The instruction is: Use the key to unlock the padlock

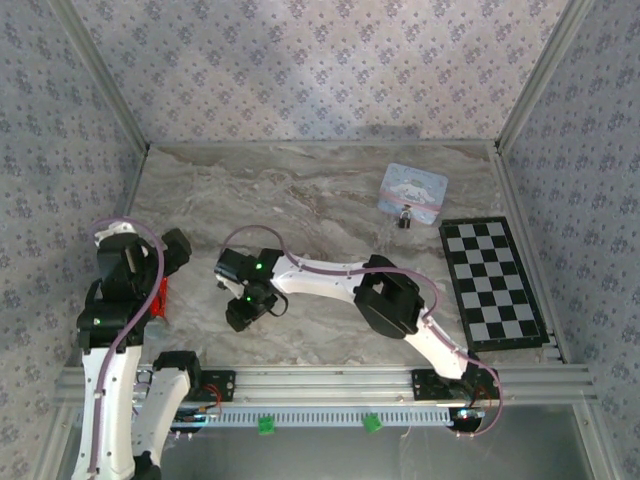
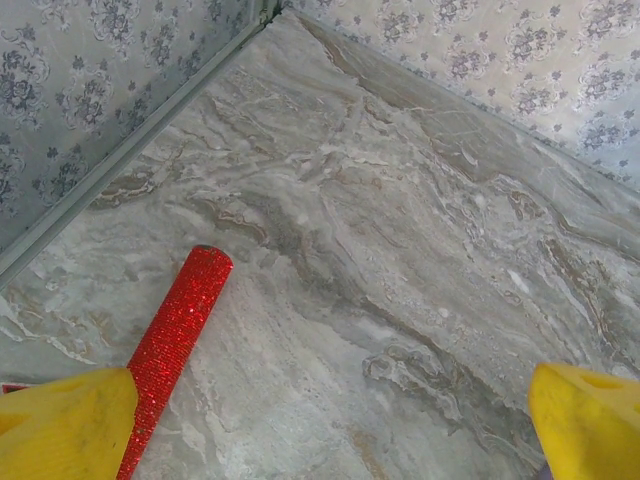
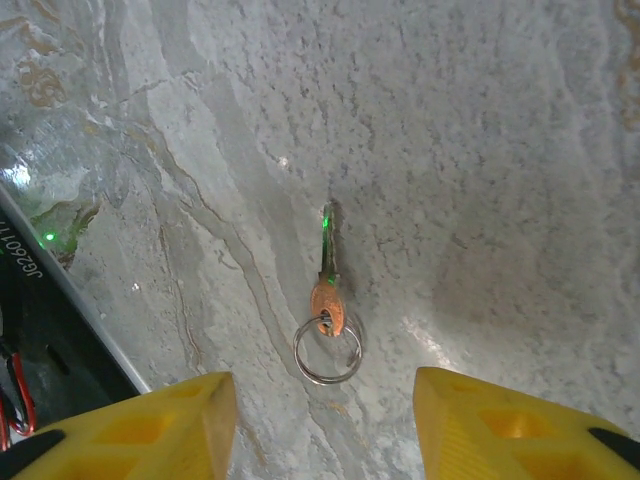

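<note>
At the left side of the marble bench (image 1: 320,190), the left arm's fingers (image 2: 60,425) gape wide over a red glitter stick (image 2: 175,335). Mid-bench, the right arm's fingers (image 3: 150,430) stand apart either side of the key (image 3: 326,275) and its ring (image 3: 328,350), touching neither. Far right, the padlock (image 1: 404,218) sits at the near edge of a pale blue tin (image 1: 413,190), beyond the chessboard (image 1: 492,282).

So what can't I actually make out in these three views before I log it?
Padlock: top view, too small to show the keyhole or whether the shackle is shut.
Key: right wrist view, teeth blurred under a green glint.
Red glitter stick: left wrist view, near end hidden by a finger of the left tool and cut by the bottom edge.
Tin: top view, picture too small to read.
</note>
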